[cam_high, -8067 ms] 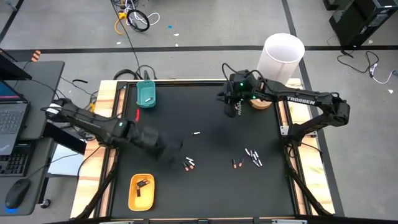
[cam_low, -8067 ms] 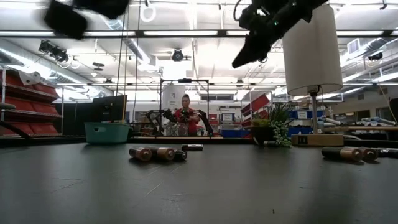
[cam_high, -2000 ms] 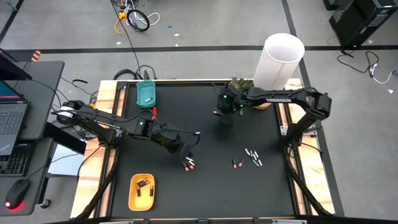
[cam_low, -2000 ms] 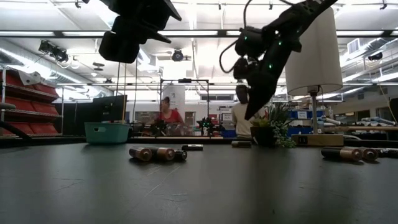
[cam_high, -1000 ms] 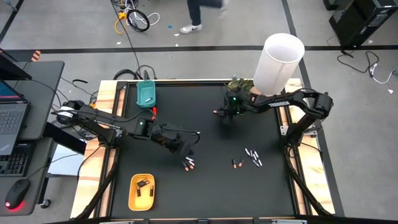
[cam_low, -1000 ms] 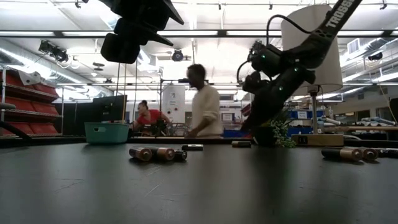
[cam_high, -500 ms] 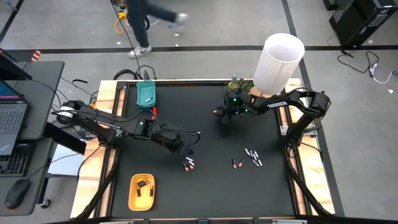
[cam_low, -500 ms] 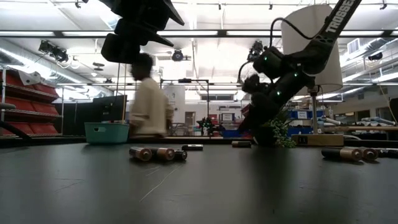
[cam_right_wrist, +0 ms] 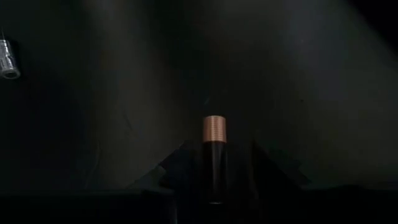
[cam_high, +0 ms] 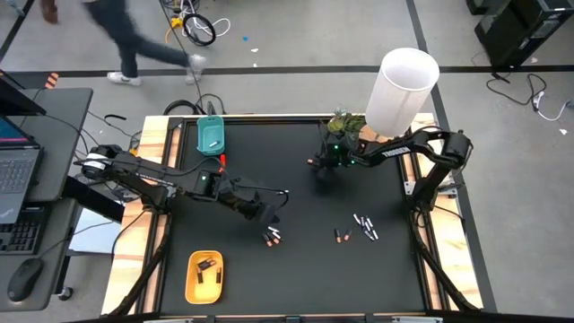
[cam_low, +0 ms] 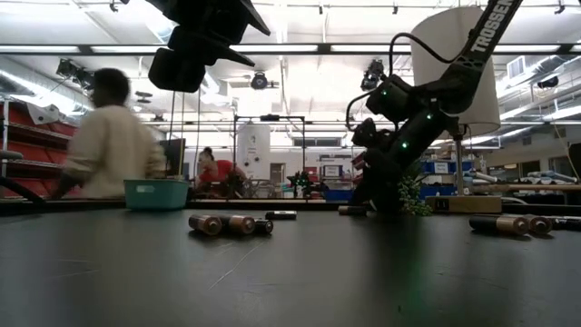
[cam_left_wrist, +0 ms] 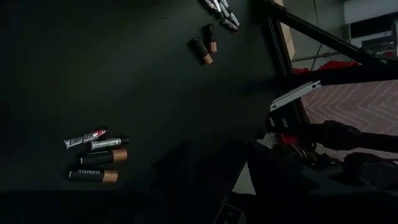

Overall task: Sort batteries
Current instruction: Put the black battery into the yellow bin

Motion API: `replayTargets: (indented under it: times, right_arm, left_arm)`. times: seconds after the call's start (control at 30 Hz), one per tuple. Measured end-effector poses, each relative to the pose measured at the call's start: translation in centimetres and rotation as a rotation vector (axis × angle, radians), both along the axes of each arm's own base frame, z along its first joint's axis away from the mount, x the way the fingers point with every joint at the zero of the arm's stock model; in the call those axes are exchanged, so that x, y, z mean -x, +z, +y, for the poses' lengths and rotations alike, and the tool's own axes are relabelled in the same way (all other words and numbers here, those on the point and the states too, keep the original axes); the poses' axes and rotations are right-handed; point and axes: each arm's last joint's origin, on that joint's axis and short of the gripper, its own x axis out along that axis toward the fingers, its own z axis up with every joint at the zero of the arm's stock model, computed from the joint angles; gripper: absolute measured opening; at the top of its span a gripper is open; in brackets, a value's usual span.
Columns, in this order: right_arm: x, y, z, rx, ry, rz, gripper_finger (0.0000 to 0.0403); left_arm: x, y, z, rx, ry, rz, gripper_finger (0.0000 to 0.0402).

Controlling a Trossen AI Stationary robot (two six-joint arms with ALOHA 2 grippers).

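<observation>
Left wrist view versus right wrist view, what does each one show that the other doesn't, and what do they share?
Only the left wrist view shows a row of four batteries lying side by side, two silvery and two dark with copper ends, plus a farther pair and the table's edge. Only the right wrist view shows one dark copper-tipped battery between the right gripper fingers, pointing forward, and a silvery battery end at the frame's edge. Both share the black tabletop.

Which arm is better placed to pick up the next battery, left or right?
Right. The right tool is already down at the mat with a copper-tipped battery lined up between its fingers. The left tool hangs above the mat, with the cluster of four batteries off to one side.
</observation>
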Motion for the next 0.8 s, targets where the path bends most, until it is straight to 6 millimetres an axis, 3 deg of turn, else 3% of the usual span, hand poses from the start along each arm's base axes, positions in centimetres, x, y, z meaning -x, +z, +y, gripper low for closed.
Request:
replayTargets:
  times: [0.27, 0.47, 0.8]
  right_arm:
    - [0.1, -2.2, 0.1, -0.041, -0.004, 0.109, 0.0111]
    - [0.1, -2.1, 0.3, -0.034, -0.01, 0.13, 0.003]
    - [-1.3, -0.8, 0.0, -0.043, 0.012, 0.2, 0.0029]
  left_arm:
    - [0.0, 0.0, 0.0, 0.0, 0.001, 0.0, 0.0167]
    - [0.0, 0.1, 0.0, 0.002, 0.002, -0.007, 0.0167]
    - [0.0, 0.1, 0.0, 0.004, 0.003, -0.007, 0.0167]
